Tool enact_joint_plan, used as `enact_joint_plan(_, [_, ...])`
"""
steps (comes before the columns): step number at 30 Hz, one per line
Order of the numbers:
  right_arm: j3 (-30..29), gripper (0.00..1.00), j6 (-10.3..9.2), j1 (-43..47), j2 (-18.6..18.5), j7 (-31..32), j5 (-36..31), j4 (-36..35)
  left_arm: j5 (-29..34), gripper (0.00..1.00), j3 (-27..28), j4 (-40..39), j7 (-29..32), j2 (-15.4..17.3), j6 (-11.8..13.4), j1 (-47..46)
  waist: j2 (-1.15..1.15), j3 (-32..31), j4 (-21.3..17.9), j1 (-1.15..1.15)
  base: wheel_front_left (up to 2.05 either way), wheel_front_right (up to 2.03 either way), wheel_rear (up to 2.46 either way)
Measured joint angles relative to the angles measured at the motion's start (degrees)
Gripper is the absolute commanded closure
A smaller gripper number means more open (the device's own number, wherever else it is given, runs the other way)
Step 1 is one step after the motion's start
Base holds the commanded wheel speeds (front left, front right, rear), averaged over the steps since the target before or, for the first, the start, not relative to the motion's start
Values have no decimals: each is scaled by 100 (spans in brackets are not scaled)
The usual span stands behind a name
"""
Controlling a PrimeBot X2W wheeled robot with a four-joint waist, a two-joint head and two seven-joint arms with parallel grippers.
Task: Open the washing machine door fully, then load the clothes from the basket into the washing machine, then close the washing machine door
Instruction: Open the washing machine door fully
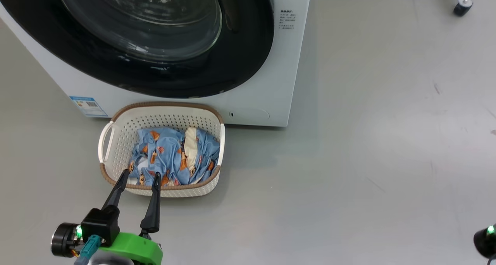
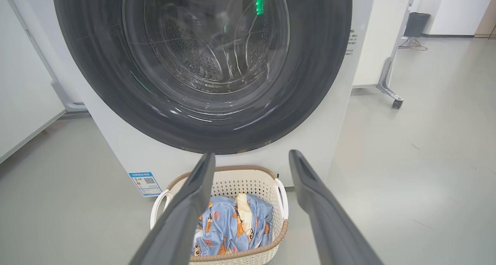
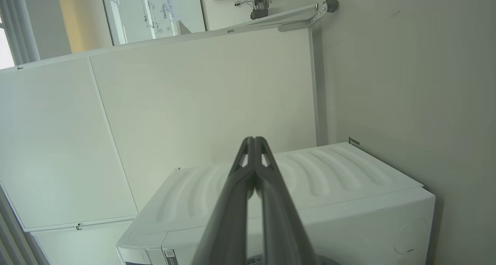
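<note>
The big white front-loading washing machine (image 1: 271,86) stands on the grey floor (image 1: 387,148), its round, glossy black-rimmed glass door (image 1: 240,55) shut. Just before it sits the cream perforated plastic basket (image 1: 162,121), holding light blue printed clothes (image 1: 170,156). The left claw (image 1: 141,173) is spread at the basket's near rim; the right claw (image 3: 254,140) is pressed together, empty.

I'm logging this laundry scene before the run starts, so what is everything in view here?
washing machine: one, white, on grey floor
washing machine door: one, black rim, clear glass, machine's front
basket: one, cream-white, brown rim, before the machine
clothes: one heap, light blue, in the basket
sticker: one, blue, machine's lower left
caster: one, black, far right floor
left gripper: one, dark, open, near the basket
right gripper: one, dark, shut, pointing over the machine's top
</note>
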Motion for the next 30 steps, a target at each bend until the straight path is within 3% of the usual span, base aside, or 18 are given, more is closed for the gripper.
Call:
enact_joint_plan(10, [-182,100,0,-872,-563,740,179,-3,-2,0,-107,-248,0,223,0,-267,0,604,131,0,0,0,0])
enact_joint_plan(15, [8,100,0,-1470,-801,1125,174,-44,-34,0,-83,-334,0,271,0,-355,0,936,203,0,0,0,0])
enact_joint_plan(30, [661,100,0,-2830,-1014,1826,-134,55,-43,0,-185,-336,0,299,0,-549,0,1608,483,1,0,0,0])
